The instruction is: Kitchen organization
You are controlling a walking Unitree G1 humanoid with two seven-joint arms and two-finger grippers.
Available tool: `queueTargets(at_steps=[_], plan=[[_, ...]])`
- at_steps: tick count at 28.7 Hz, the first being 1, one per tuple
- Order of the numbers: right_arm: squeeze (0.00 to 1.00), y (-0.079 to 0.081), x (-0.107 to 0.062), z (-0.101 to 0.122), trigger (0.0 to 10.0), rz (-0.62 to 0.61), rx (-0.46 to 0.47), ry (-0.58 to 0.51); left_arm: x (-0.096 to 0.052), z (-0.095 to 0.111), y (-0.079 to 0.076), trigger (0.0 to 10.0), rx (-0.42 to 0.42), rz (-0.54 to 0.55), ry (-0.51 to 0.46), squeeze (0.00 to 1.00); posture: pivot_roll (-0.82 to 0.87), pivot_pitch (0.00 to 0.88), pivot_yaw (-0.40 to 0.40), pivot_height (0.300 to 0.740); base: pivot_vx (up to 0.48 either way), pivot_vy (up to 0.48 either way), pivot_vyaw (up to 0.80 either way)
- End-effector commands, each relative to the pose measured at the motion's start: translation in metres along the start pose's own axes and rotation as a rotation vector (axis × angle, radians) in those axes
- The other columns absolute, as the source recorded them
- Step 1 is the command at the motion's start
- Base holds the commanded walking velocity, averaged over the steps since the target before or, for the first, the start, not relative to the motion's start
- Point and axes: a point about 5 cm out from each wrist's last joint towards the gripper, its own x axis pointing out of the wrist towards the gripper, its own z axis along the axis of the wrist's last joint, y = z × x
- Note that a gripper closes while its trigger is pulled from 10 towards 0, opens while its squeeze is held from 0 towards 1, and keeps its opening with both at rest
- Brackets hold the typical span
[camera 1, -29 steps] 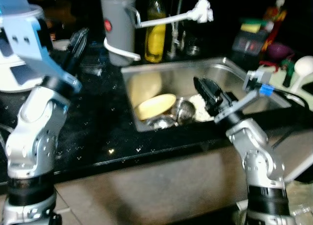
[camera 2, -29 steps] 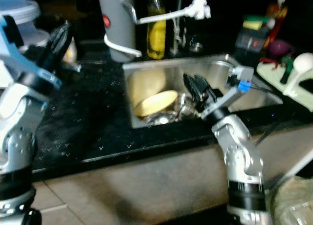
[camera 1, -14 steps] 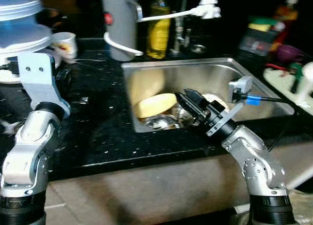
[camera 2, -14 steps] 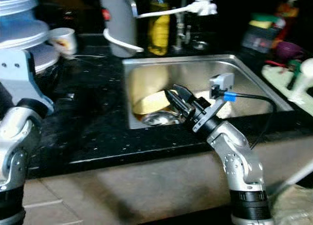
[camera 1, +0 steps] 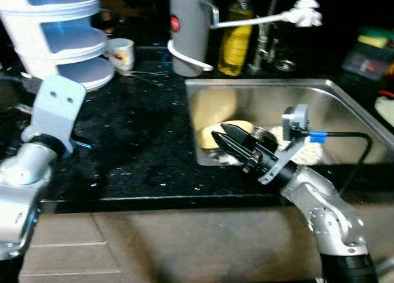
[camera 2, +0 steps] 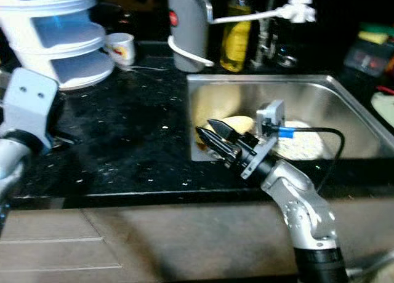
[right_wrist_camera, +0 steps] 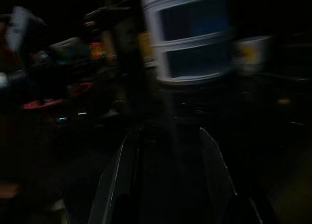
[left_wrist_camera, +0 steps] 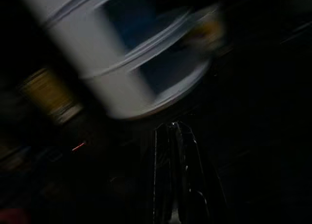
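Observation:
My right gripper (camera 1: pixel 217 133) reaches left over the front left corner of the steel sink (camera 1: pixel 332 95), fingers a little apart and holding nothing. Just behind it in the sink lie a yellow plate (camera 1: pixel 237 124), metal bowls (camera 1: pixel 266 135) and a white plate (camera 2: pixel 305 146). In the right wrist view the two fingers (right_wrist_camera: pixel 122 175) stand apart, pointing at the blurred white tiered container. My left arm (camera 1: pixel 52 114) is low at the counter's left edge. Its gripper (left_wrist_camera: pixel 173 131) looks shut in the dark, blurred left wrist view, aimed below the white and blue tiered container (camera 1: pixel 58 31).
On the black counter (camera 1: pixel 135 135) stand a small printed cup (camera 1: pixel 120 53), a grey jug (camera 1: pixel 191 27), a yellow bottle (camera 1: pixel 234 34) and a tap with a white head (camera 1: pixel 305 9). Dark clutter sits at the far right (camera 1: pixel 369 55).
The camera has swung left, so the scene shifted right. My right gripper moved from above the sink's middle to its front left corner. The left arm dropped lower.

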Motion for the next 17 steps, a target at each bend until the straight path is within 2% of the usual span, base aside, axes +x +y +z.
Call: queueTargets(at_steps=[1,4,12,14,17], plan=[[0.00,0.002,-0.001,0.000,10.0,0.015,0.002,0.008,0.000,-0.001,-0.002,10.0,0.017,-0.020,0.004,0.00,0.01,0.000,-0.087,0.740,0.000,0.000,0.76],[0.00,0.001,-0.001,-0.001,10.0,-0.008,-0.001,0.003,0.001,-0.001,-0.003,10.0,0.026,-0.033,-0.002,0.00,0.01,0.000,-0.085,0.740,0.000,0.000,0.68],[0.00,-0.002,0.000,-0.002,10.0,-0.040,0.013,-0.001,0.009,0.003,-0.009,10.0,0.050,-0.136,-0.066,0.00,0.01,0.000,-0.088,0.740,0.000,0.000,0.00],[0.00,-0.003,0.002,-0.002,10.0,-0.040,0.011,0.000,0.016,-0.003,-0.014,10.0,0.123,-0.194,-0.078,0.00,0.01,0.000,-0.094,0.740,0.000,0.000,0.00],[0.00,-0.003,0.002,-0.002,10.0,-0.041,0.009,0.000,0.019,-0.004,-0.017,10.0,0.162,-0.229,-0.100,0.00,0.01,0.000,-0.097,0.740,0.000,0.000,0.00]])
